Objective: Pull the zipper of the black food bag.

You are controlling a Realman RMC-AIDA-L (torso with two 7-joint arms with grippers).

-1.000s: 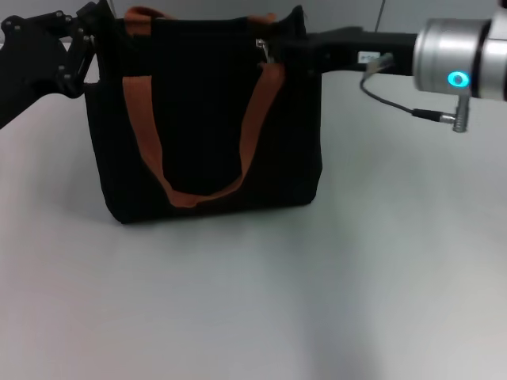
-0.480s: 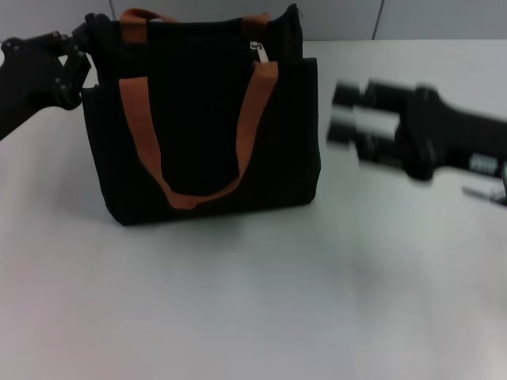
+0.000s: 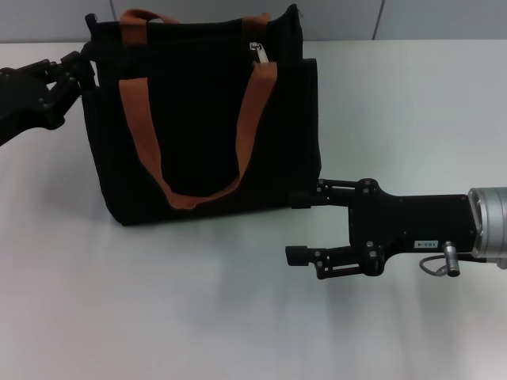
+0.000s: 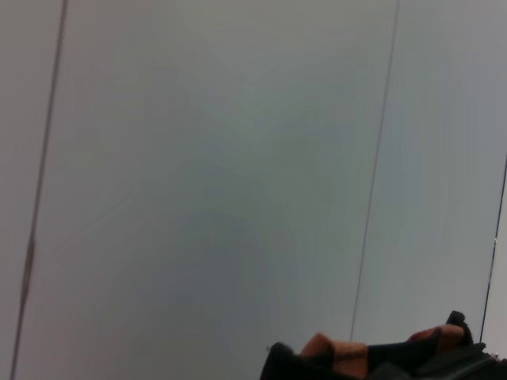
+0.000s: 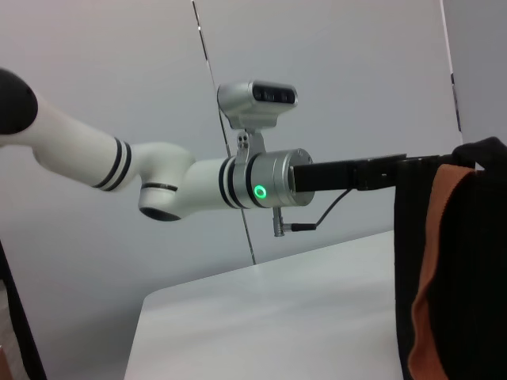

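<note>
The black food bag (image 3: 206, 119) stands upright at the back left of the table, its orange-brown handles hanging down the front. Its small silver zipper (image 3: 257, 51) pull sits on the top edge, near the right handle. My right gripper (image 3: 300, 226) is open and low over the table, just off the bag's lower right corner, with nothing between its fingers. My left gripper (image 3: 78, 68) is against the bag's upper left side. The right wrist view shows the bag's edge (image 5: 444, 261) and the left arm (image 5: 261, 178) reaching to it. The bag's top (image 4: 380, 356) shows in the left wrist view.
The white table (image 3: 198, 317) stretches bare in front of the bag and to its right. A grey panelled wall (image 3: 341, 16) runs behind the bag.
My right gripper has left the bag's top right by the zipper and swung down to the table by the lower right corner. My left gripper slid slightly down and left.
</note>
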